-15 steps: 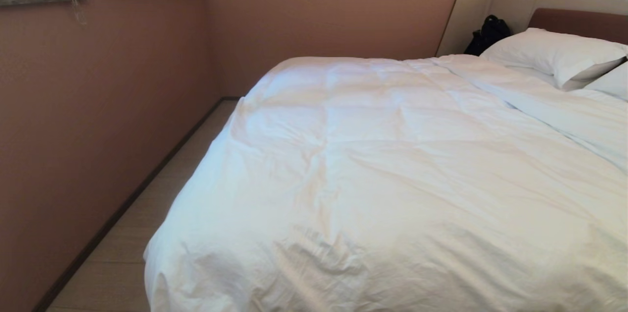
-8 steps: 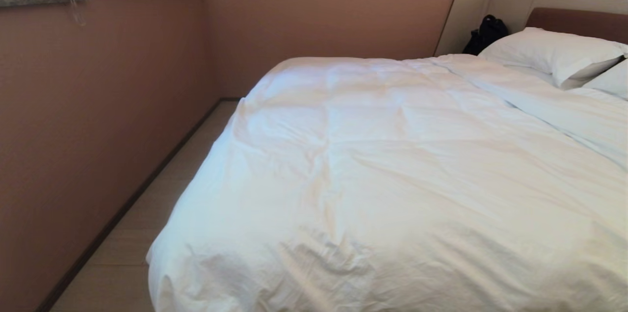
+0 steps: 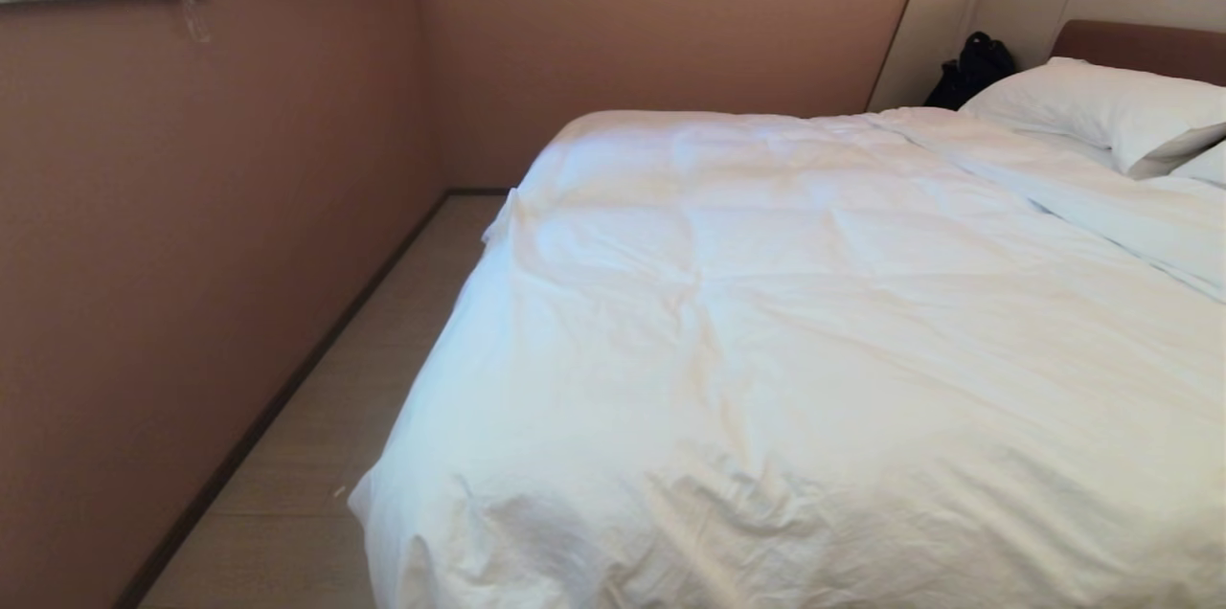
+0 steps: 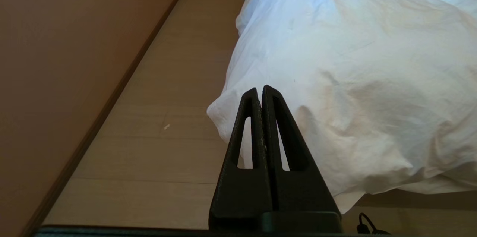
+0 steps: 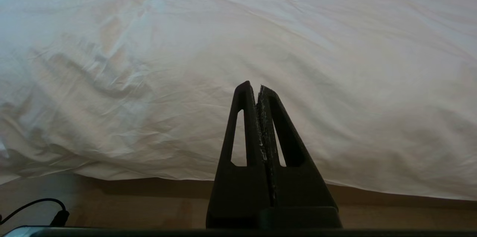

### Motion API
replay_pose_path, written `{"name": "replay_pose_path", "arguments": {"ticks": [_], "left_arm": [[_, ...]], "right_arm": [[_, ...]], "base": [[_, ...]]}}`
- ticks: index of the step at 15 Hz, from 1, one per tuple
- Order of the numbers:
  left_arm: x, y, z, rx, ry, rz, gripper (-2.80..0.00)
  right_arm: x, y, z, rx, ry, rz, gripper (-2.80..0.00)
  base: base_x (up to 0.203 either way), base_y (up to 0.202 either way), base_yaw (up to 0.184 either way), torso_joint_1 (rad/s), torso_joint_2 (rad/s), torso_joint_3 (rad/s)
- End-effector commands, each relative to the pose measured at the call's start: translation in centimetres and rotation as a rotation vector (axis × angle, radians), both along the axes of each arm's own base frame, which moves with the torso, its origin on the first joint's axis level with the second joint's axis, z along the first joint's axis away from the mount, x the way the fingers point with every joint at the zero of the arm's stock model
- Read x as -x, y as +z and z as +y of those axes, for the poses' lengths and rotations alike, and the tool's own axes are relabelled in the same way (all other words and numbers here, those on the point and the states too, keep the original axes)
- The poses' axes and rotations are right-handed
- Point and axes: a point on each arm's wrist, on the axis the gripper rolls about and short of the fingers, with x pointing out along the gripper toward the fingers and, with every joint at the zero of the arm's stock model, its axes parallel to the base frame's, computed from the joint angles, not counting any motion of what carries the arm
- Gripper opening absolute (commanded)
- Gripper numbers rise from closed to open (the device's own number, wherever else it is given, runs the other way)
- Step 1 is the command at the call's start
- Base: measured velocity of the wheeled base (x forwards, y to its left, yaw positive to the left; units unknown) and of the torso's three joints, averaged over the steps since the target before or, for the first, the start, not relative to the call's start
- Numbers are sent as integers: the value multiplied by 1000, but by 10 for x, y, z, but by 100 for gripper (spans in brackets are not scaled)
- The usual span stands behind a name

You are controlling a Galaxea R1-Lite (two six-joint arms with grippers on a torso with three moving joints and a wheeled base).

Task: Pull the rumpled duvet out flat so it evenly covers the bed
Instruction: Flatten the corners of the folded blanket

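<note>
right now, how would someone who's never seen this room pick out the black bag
Start from the bed, its white duvet spread across it, and follow it up to the brown headboard in its beige surround. The black bag sits at the head of the bed against that surround, just beside the nearer white pillow. It is the only dark thing among white bedding and pale panels.

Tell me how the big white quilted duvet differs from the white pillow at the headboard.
The big white quilted duvet spreads across nearly the whole bed and hangs over its foot edge and the side by the wall; the white pillow sits only at the head end, before the brown headboard. The duvet shows square stitching and many creases, mostly near the foot; the pillow looks smoother and plumper. Both are white fabric.
</note>
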Motion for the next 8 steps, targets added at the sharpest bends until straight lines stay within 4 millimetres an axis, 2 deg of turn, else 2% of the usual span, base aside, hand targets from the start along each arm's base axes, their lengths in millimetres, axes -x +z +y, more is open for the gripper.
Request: {"name": "replay_pose_path", "arguments": {"ticks": [1, 8], "left_arm": [[0, 0, 0, -1, 1, 0, -280], [0, 0, 0, 0, 1, 0, -280]], "right_arm": [[0, 0, 0, 1, 1, -1, -280], [0, 0, 0, 1, 1, -1, -280]], "base": [[0, 0, 0, 0, 0, 0], [0, 0, 0, 0, 0, 0]]}}
